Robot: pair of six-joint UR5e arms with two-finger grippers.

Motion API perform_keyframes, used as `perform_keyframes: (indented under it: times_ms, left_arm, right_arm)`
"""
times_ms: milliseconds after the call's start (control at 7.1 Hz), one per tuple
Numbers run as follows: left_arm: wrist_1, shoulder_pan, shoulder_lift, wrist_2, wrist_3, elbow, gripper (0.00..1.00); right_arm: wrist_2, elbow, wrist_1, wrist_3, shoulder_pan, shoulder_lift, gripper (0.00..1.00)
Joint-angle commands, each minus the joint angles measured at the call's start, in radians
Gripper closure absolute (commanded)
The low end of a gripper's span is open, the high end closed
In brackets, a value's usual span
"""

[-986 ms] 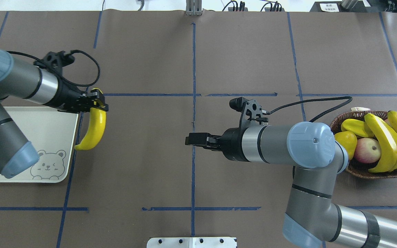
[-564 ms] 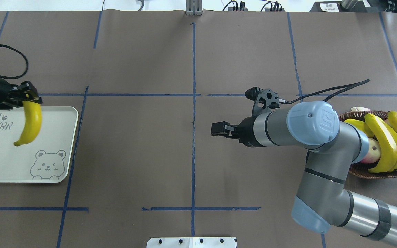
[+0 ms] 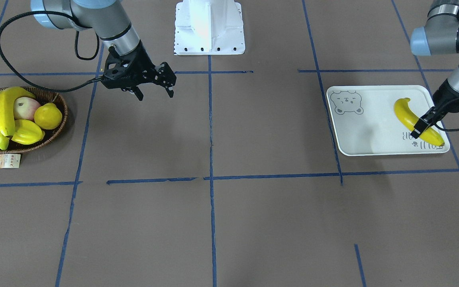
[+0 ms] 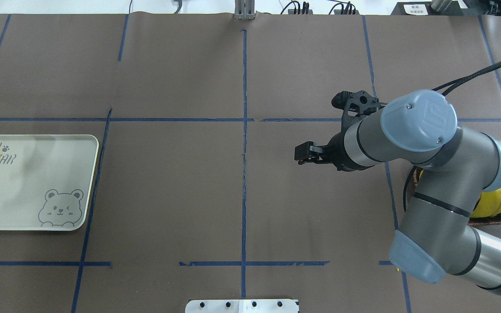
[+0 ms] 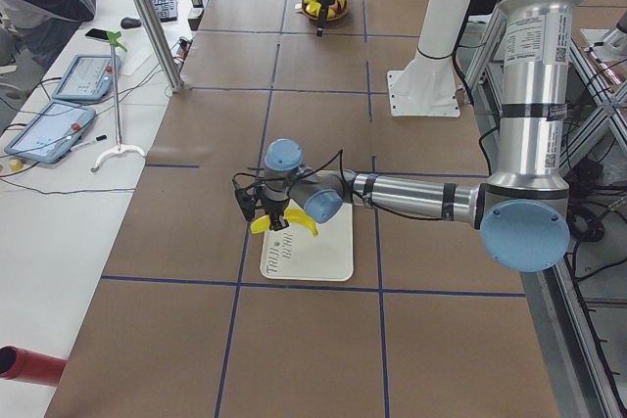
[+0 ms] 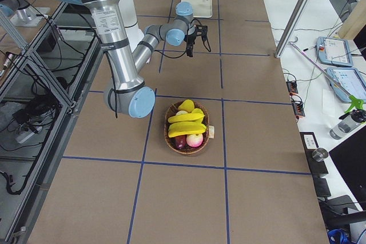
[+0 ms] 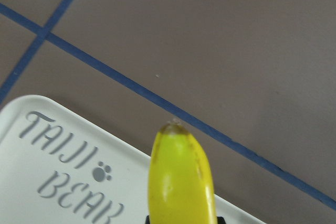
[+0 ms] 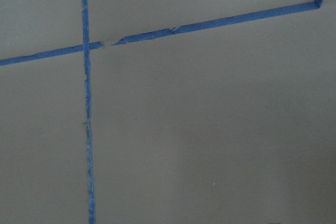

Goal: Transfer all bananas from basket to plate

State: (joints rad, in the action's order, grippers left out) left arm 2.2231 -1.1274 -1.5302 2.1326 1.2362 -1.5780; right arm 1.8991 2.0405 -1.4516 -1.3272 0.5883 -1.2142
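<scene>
The left fingers (image 3: 420,128) are closed on one banana (image 3: 405,111) and grip it firmly. The plate (image 3: 373,119) lies directly under these fingers. The banana is over the end of the plate that carries the lettering, and the bear drawing is at the corner far from the fingers. In the left wrist view the tip of the banana sticks out in front of the fingers, past the rim of the plate and over the desk (image 3: 253,219). I cannot tell whether the banana touches the plate or hangs just above it.

The right fingers (image 3: 155,95) are spread open and hold nothing. They hang over a bare part of the desk, well apart from the left fingers. Below them the right wrist view shows only blue tape lines (image 8: 86,129) that cross on the brown surface.

The basket (image 3: 60,119) is well apart from the right fingers, on the side of the right arm away from the plate. In it three bananas (image 3: 4,113) lie side by side, together with an apple (image 3: 24,107), a starfruit (image 3: 26,133) and a round yellow fruit (image 3: 48,115). A paper tag (image 3: 7,160) lies on the desk just beside the basket.
</scene>
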Motion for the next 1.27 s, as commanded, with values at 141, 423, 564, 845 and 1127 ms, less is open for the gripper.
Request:
perform_keyframes:
  times_ms: [141, 423, 564, 845, 1127]
  left_arm:
    - [0.173, -0.006, 0.062, 0.006, -0.029, 0.093, 0.82]
    - [0.210, -0.006, 0.088, 0.001, -0.023, 0.092, 0.71]
    - [0.210, -0.005, 0.088, -0.003, -0.027, 0.096, 0.67]
    - [0.211, -0.002, 0.090, -0.003, -0.027, 0.099, 0.61]
    - [0.225, 0.002, 0.094, -0.005, -0.030, 0.098, 0.14]
  right_arm:
    - [0.056, 0.041, -0.015, 0.045, 0.059, -0.066, 0.00]
    - [0.063, 0.041, -0.015, 0.054, 0.062, -0.076, 0.00]
    - [0.063, 0.038, -0.015, 0.054, 0.059, -0.074, 0.00]
    - [0.063, 0.033, -0.015, 0.054, 0.054, -0.074, 0.00]
    - [0.049, 0.029, -0.015, 0.054, 0.036, -0.065, 0.00]
